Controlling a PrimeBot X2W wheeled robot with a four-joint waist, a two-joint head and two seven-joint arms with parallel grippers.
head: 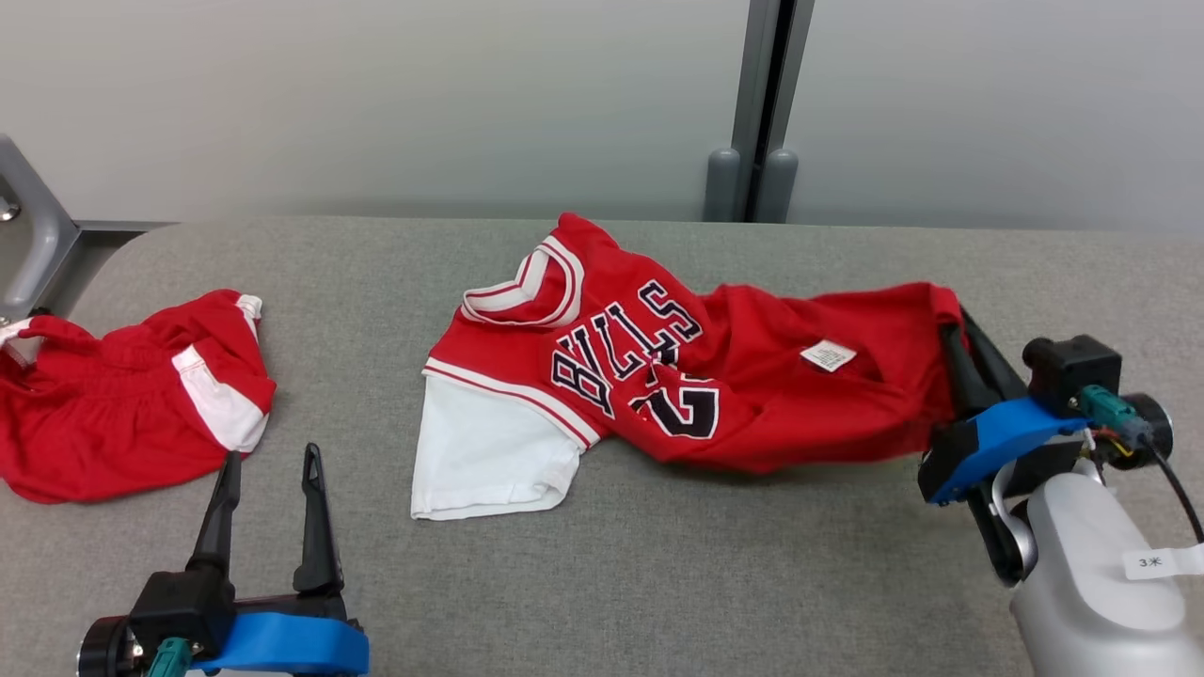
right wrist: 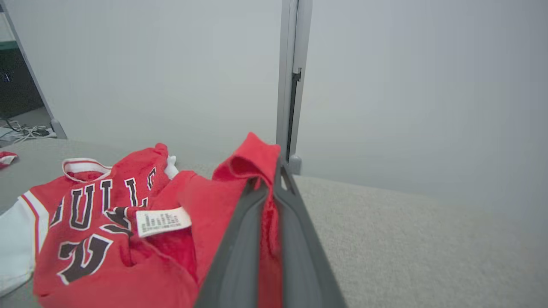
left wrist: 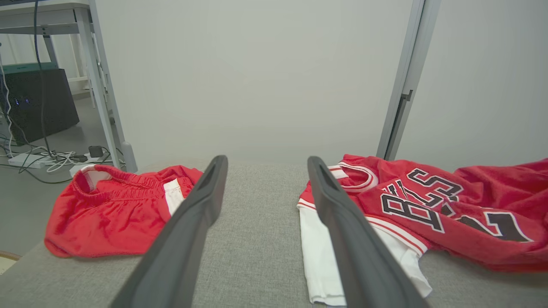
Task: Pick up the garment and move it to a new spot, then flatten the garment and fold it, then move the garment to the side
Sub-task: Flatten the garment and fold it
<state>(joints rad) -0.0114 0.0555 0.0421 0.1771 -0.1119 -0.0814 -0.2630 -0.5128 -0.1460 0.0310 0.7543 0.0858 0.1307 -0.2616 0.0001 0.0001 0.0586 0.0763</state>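
Grey felt-like counter (head: 658, 583) with a rounded far-left corner. Behind it is a pale grey partition wall (head: 376, 94), plain and matte. A vertical grey metal post (head: 767, 94) splits the wall into two panels, with two rounded grey caps (head: 724, 183) at its base, just behind the counter's far edge. Grey metal bracket (head: 33, 235) at the counter's far left. In the left wrist view, a metal-frame table (left wrist: 92, 64) stands past the counter's left end, a black box (left wrist: 38, 102) under it. White cables (left wrist: 51, 158) and a power strip (left wrist: 21, 160) lie on the grey floor (left wrist: 21, 205). Light is even and diffuse, with soft shadows.

Hem of jersey (head: 771, 395) pinched by right claw (head: 955, 327), left claw (head: 271, 458) spread
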